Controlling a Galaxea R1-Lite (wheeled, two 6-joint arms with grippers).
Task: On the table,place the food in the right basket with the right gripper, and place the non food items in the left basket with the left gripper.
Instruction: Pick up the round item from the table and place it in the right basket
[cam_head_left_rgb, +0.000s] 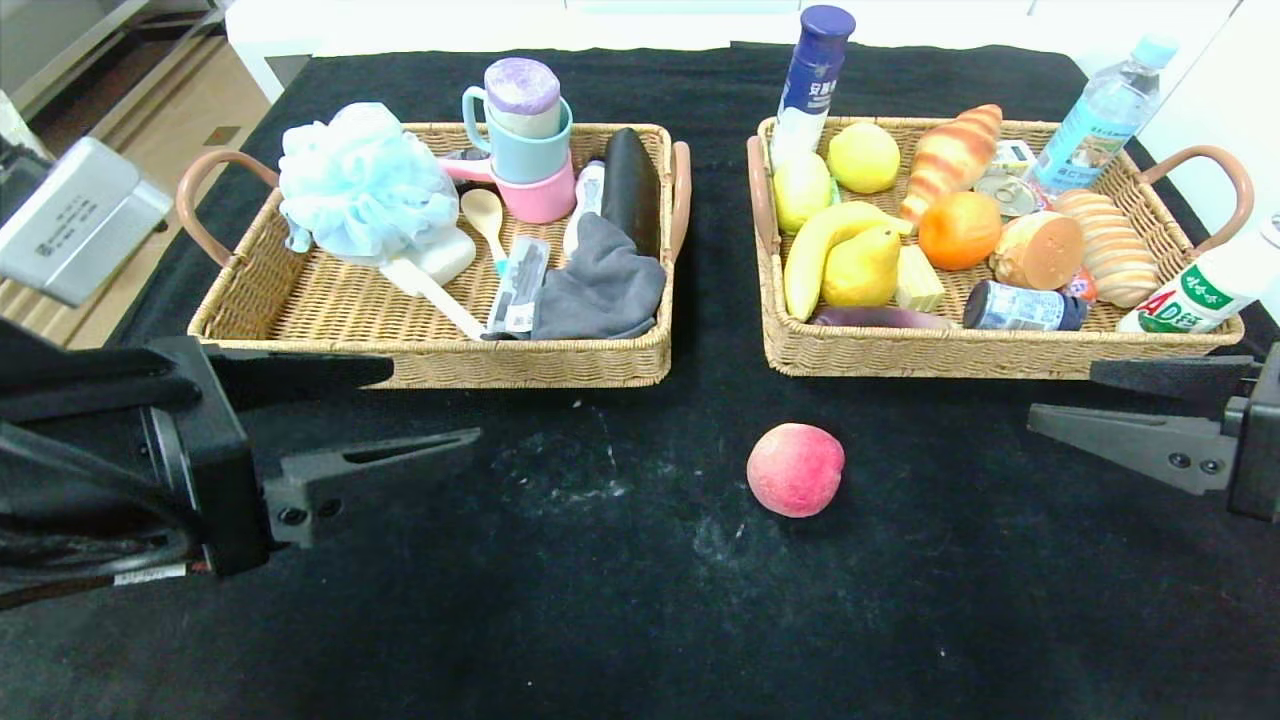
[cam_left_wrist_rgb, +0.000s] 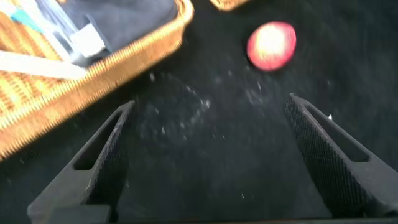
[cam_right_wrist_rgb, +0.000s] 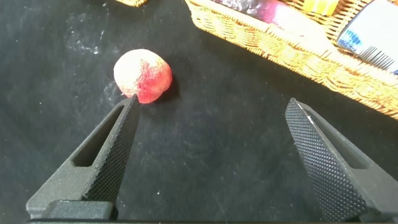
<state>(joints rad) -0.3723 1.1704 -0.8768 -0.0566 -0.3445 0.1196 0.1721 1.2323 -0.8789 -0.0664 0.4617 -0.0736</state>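
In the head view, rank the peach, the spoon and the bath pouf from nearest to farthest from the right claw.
1. Peach: on the bare cloth, toward the right claw.
2. Spoon: mid left basket.
3. Bath pouf: left basket's far left corner.

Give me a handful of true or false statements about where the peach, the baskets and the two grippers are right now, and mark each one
1. The peach lies on the black table, outside both baskets. True.
2. The right gripper is shut on the peach. False: it is open and holds nothing, off to the right of the peach.
3. The light-blue bath pouf sits in the left basket. True.
4. The banana lies on the table beside the peach. False: it is in the right basket, next to the pear.
5. The left gripper is open and holds nothing. True.
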